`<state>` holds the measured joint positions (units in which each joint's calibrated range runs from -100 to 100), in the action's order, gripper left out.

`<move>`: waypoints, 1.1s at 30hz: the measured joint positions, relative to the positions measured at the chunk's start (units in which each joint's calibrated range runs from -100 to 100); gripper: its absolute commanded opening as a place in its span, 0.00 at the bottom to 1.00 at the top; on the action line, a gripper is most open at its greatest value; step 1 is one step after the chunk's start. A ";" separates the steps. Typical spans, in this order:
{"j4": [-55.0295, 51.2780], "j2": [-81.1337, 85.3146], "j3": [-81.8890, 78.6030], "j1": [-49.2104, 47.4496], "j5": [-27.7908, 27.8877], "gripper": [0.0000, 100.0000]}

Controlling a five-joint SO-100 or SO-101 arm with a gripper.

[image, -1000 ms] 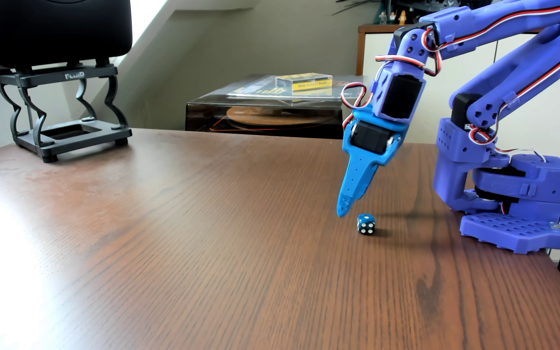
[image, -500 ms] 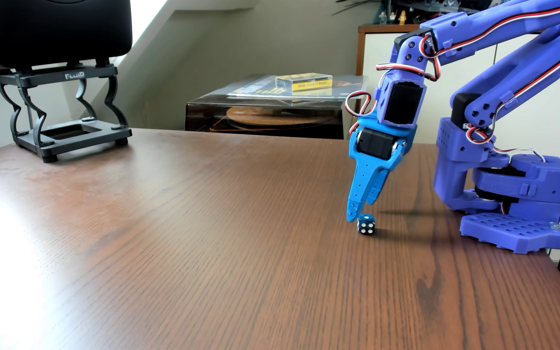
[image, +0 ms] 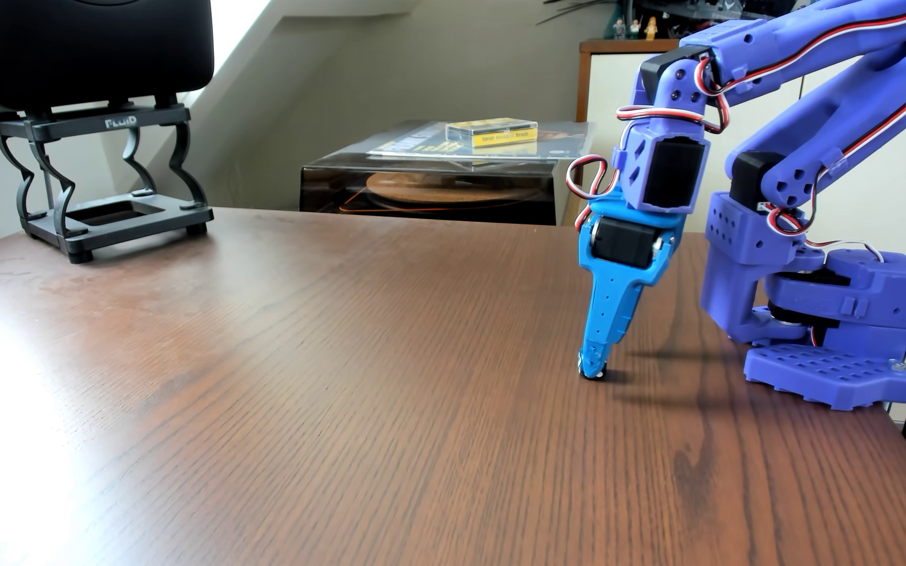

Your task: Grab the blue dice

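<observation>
The blue dice (image: pixel 594 373) is a tiny dark cube with white pips, resting on the brown wooden table (image: pixel 331 381) right of centre. My bright blue gripper (image: pixel 592 365) points straight down with its fingertips at the table surface, closed around the dice. Only the dice's bottom edge and a few pips show below the fingertips. The purple arm reaches in from its base (image: pixel 832 326) at the right edge.
A black speaker on a black stand (image: pixel 102 185) sits at the table's back left corner. A turntable with a clear lid (image: pixel 429 185) stands behind the table's far edge. The arm base occupies the right edge.
</observation>
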<state>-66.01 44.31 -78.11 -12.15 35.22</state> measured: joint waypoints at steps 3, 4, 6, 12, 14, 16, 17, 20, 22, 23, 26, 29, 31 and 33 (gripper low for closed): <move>0.00 0.00 0.00 -0.24 -0.10 0.29; 0.00 0.00 0.00 -0.33 -0.10 0.29; 0.00 0.00 0.00 -0.33 -0.10 0.29; 0.00 0.00 0.00 -0.33 -0.10 0.29; 0.00 0.00 0.00 -0.33 -0.10 0.29; 0.00 0.00 0.00 -0.41 -0.10 0.28; 0.00 0.00 0.00 -0.98 -0.10 0.27; 0.00 0.00 0.00 -1.95 -0.10 0.17; 0.00 0.00 0.00 -2.44 -0.10 0.08; 0.00 0.00 0.00 -2.44 -0.10 0.04; 0.00 0.00 0.00 -2.44 -0.10 0.03; 0.00 0.00 0.00 -2.44 -0.10 0.10; 0.00 0.00 0.00 -2.44 -0.10 0.14; 0.00 0.00 -0.18 -2.44 -0.10 0.18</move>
<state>-66.01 44.31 -78.29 -14.59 35.11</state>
